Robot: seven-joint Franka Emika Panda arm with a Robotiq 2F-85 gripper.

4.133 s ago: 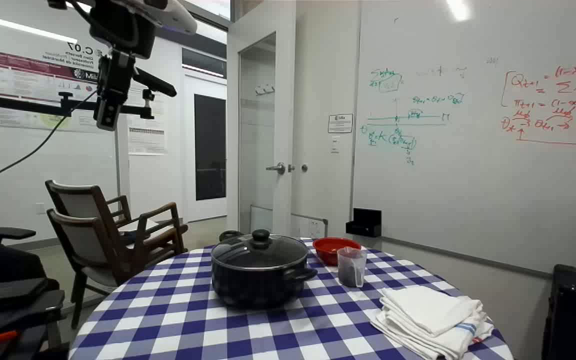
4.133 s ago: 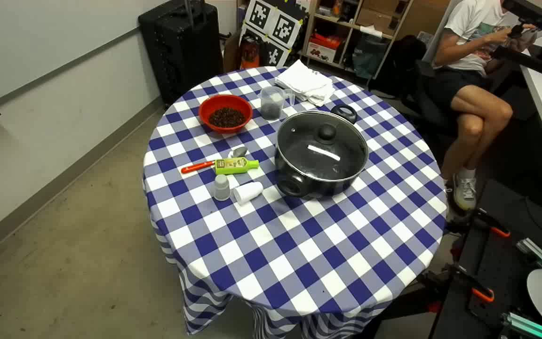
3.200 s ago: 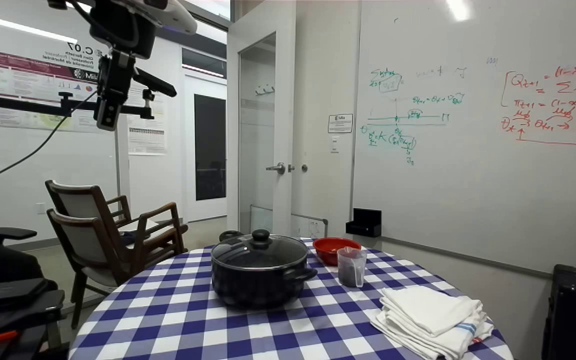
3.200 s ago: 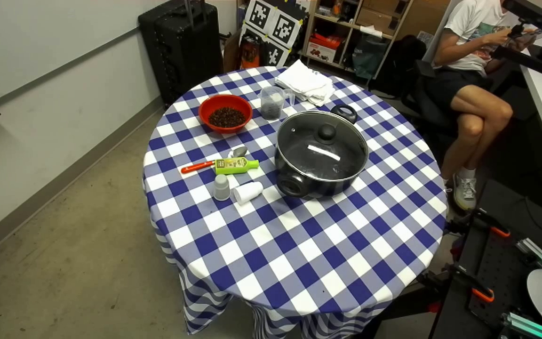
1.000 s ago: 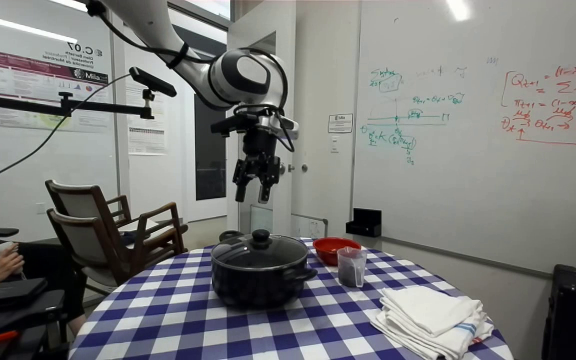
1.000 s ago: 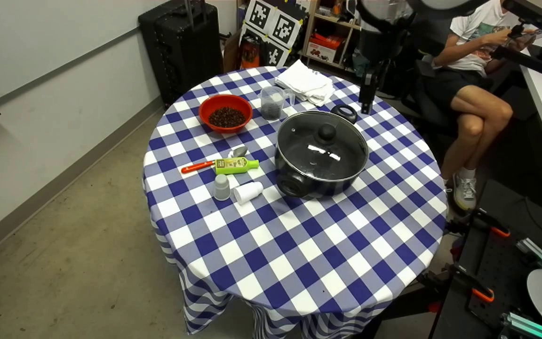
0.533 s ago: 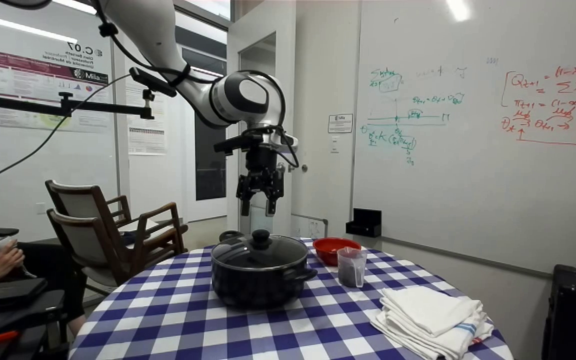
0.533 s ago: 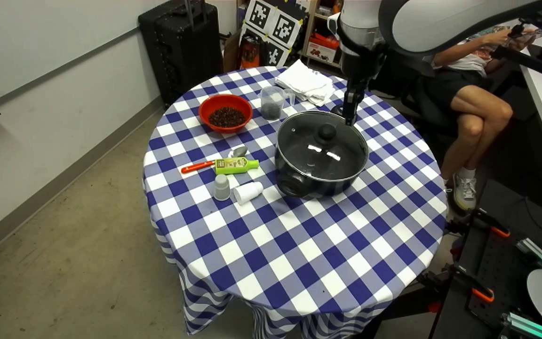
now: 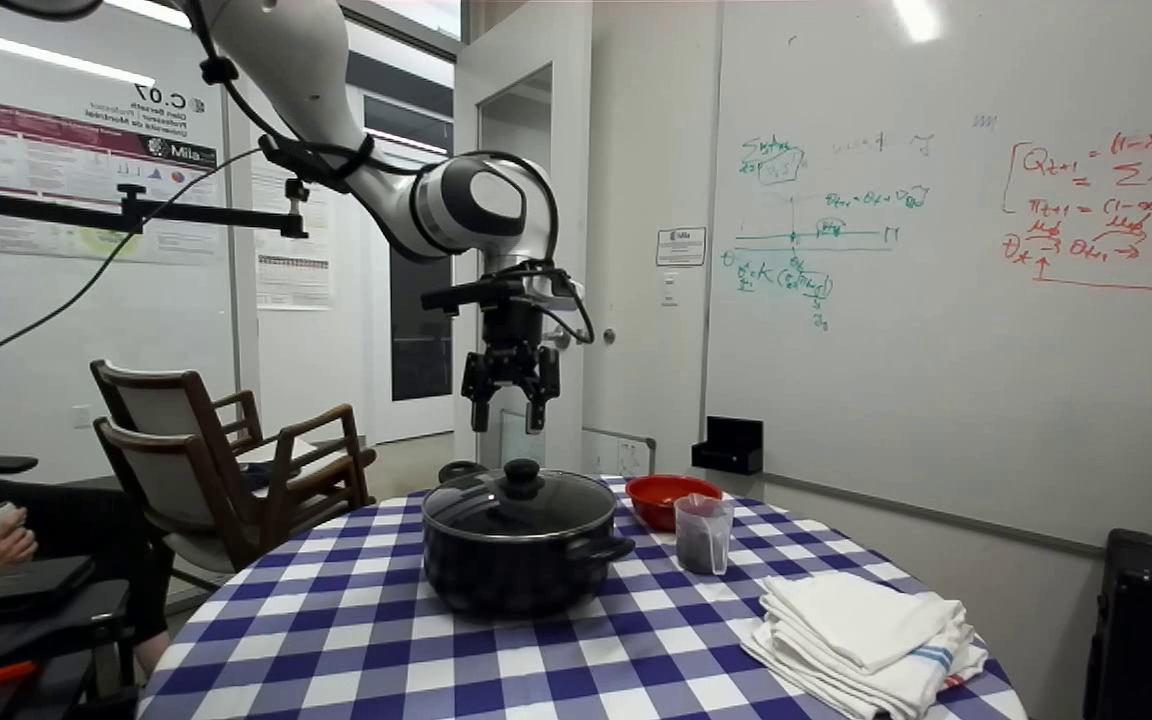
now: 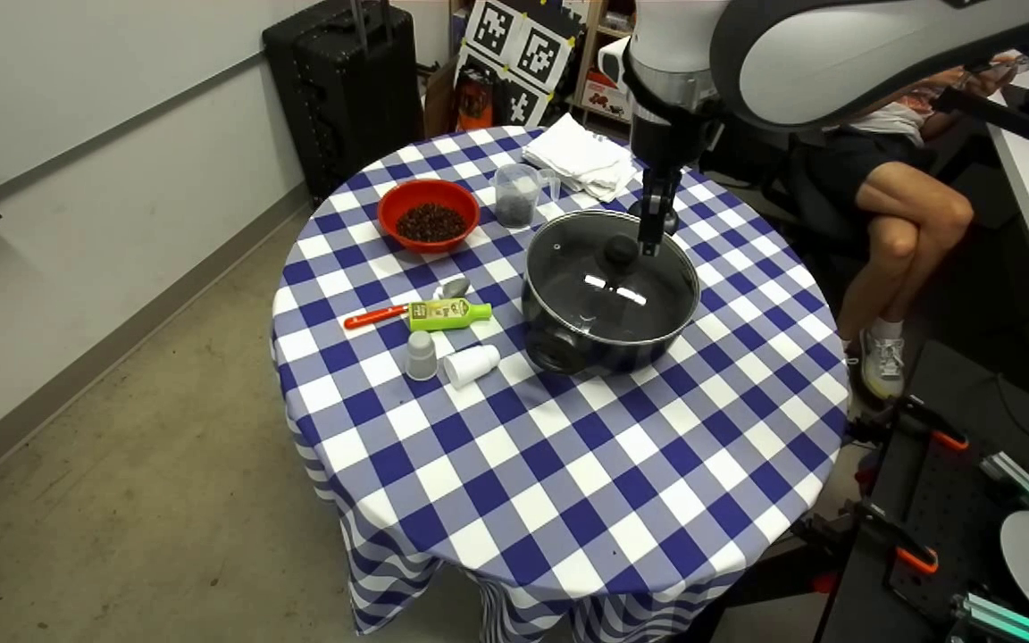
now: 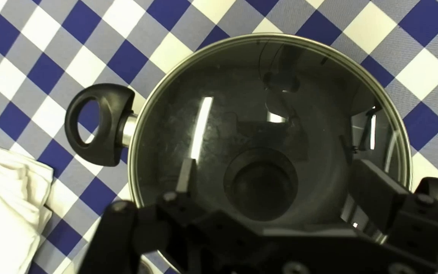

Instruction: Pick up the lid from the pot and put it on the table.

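One clear lid [image 10: 608, 282] lies level on the black pot [image 9: 521, 578], in from the edges of the round checked table [image 10: 586, 509]. Glass with a metal rim [image 11: 270, 35] should handle as stiff, brittle and fairly weighty, and slick over the dome, so rim and glass both look like poor places to pinch. Better to take hold of the dark knob [image 9: 522, 474] at its centre, low down, since the rounded top may let a high grip slide off. The gripper [image 9: 507, 428] hangs above the lid near that knob, touching neither, jaws spread wide with nothing between them; in the wrist view they stand to either side of it. Lifted by one small point, the lid will probably tip or swing unless pinched squarely and raised straight up. For setting down, the stretch of table running to the edge opposite the folded towels [image 10: 579, 159] seems roomiest, away from the green bottle [image 10: 448, 314] near the pot. A slow, flat landing is called for, as a hard knock could chip the glass.
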